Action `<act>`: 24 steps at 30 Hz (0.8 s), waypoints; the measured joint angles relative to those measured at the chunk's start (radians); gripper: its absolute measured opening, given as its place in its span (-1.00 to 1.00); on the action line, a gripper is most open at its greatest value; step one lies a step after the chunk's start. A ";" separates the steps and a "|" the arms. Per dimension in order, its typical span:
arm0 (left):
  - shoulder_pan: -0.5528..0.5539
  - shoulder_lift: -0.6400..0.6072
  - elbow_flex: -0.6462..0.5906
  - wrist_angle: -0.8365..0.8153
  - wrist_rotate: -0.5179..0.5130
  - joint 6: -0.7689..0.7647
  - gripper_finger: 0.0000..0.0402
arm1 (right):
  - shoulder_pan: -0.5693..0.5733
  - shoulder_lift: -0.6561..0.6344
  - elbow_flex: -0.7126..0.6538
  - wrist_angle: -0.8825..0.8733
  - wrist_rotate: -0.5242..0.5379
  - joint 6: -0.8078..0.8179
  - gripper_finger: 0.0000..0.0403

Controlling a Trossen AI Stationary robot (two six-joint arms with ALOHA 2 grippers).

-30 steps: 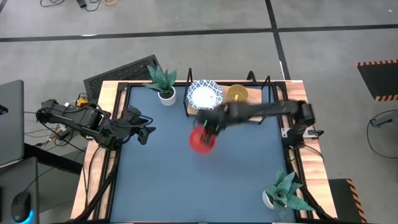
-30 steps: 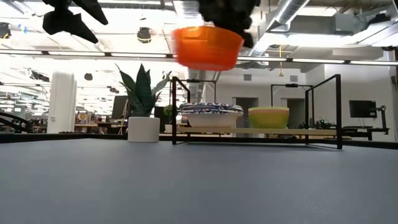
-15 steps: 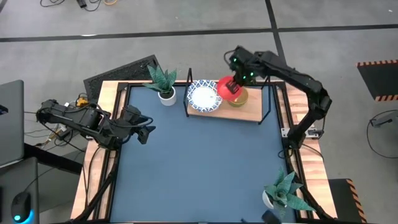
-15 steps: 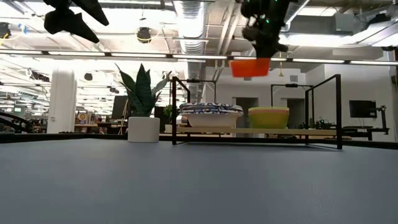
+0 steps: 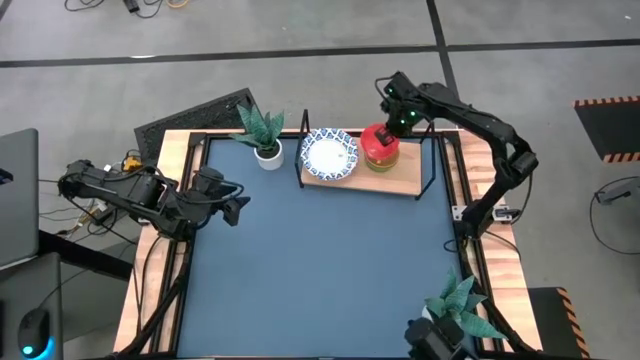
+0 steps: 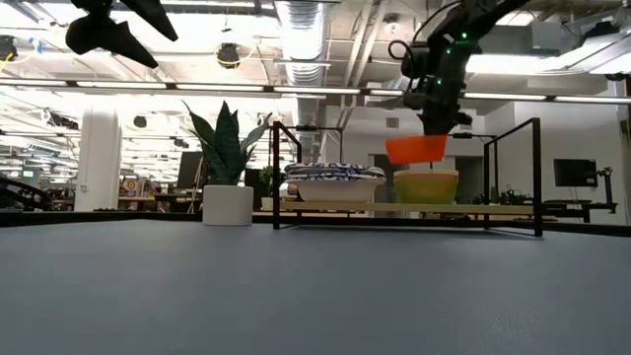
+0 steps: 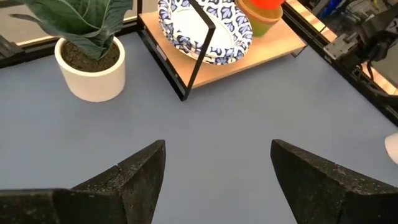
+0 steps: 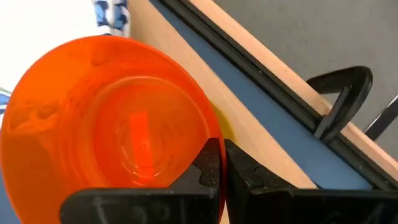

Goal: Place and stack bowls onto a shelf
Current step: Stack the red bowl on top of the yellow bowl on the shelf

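My right gripper is shut on the red bowl and holds it over the yellow bowl, which stands on the shelf's right part. The shelf is a light wooden board in a black wire frame at the table's far edge. A stack of white bowls with blue patterned rims stands on its left part. My left gripper is open and empty at the table's left side, above the tabletop. The purple bowl is out of view, and the green bowl is under the yellow bowl. My right gripper pinches the red bowl's rim, one finger inside the bowl and one outside. The fingers come from above, pointing down, at the rim's right side in the low view. The bowl hangs about level, mouth up, just above the yellow bowl's rim.
A potted plant stands left of the shelf and another plant at the near right corner. The shelf's black wire uprights rise around the bowls. The blue tabletop spreads in front of the shelf.
My right gripper has carried the red bowl from above the table's middle toward the far edge, over the shelf, then down toward the yellow bowl. The bowl has stayed mouth up in the hold.
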 joint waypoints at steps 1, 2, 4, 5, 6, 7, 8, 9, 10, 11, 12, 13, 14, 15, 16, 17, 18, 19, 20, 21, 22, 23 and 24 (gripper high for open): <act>0.000 0.000 0.000 0.000 -0.001 -0.006 0.37 | -0.006 0.000 -0.012 0.006 -0.003 -0.002 -0.89; 0.000 0.000 0.000 0.000 -0.001 -0.012 0.37 | -0.014 0.000 -0.024 0.007 -0.006 -0.002 -0.89; 0.000 0.000 0.000 0.000 -0.002 -0.024 0.37 | -0.030 0.000 -0.043 0.004 -0.016 -0.002 -0.89; 0.000 0.000 0.000 0.000 -0.006 -0.028 0.37 | -0.036 0.000 -0.050 0.003 -0.017 -0.005 -0.89; 0.000 0.000 0.000 0.001 -0.009 -0.032 0.37 | -0.041 0.000 -0.058 0.003 -0.017 -0.007 -0.89; 0.000 0.000 0.000 0.001 -0.011 -0.033 0.37 | -0.044 0.000 -0.066 0.005 -0.017 -0.009 -0.89; 0.000 0.000 0.000 0.001 -0.014 -0.034 0.37 | -0.044 0.000 -0.075 0.012 -0.017 -0.009 -0.89; 0.000 0.000 0.000 0.002 -0.018 -0.034 0.37 | -0.044 0.000 -0.082 0.019 -0.017 -0.009 -0.89; 0.000 0.000 0.000 0.002 -0.022 -0.034 0.37 | -0.043 0.000 -0.089 0.025 -0.018 -0.010 -0.88; 0.000 0.000 0.000 0.002 -0.024 -0.034 0.37 | -0.043 0.000 -0.095 0.027 -0.019 -0.010 -0.86; 0.000 0.000 0.000 0.002 -0.026 -0.034 0.37 | -0.042 0.000 -0.103 0.031 -0.020 -0.010 -0.83; 0.000 0.000 0.000 0.002 -0.027 -0.034 0.37 | -0.042 0.000 -0.109 0.033 -0.020 -0.009 -0.79; 0.000 0.000 0.000 0.003 -0.027 -0.034 0.37 | -0.042 0.000 -0.115 0.036 -0.020 -0.010 -0.74; 0.000 0.000 0.000 0.003 -0.027 -0.034 0.37 | -0.042 0.000 -0.116 0.035 -0.020 -0.010 -0.70; 0.000 0.000 0.000 0.003 -0.027 -0.034 0.37 | -0.043 0.000 -0.116 0.036 -0.020 -0.009 -0.66; 0.000 0.000 0.000 0.003 -0.027 -0.034 0.37 | -0.043 0.000 -0.116 0.039 -0.020 -0.009 -0.62; 0.000 0.000 0.000 0.003 -0.027 -0.034 0.37 | -0.043 0.000 -0.116 0.041 -0.020 -0.009 -0.59; 0.000 0.000 0.000 0.003 -0.027 -0.034 0.37 | -0.043 0.000 -0.116 0.041 -0.020 -0.009 -0.56; 0.000 0.000 0.000 0.003 -0.027 -0.034 0.37 | -0.043 0.000 -0.116 0.041 -0.020 -0.009 -0.53; 0.000 0.000 0.000 0.003 -0.027 -0.034 0.37 | -0.043 0.000 -0.116 0.041 -0.021 -0.009 -0.49; 0.000 0.000 0.000 0.004 -0.027 -0.034 0.37 | -0.043 0.000 -0.116 0.040 -0.021 -0.009 -0.45; 0.000 0.000 0.000 0.004 -0.027 -0.034 0.37 | -0.043 0.000 -0.113 0.037 -0.021 -0.009 -0.41; 0.000 0.000 0.000 0.005 -0.026 -0.034 0.37 | -0.043 0.000 -0.105 0.029 -0.022 -0.009 -0.36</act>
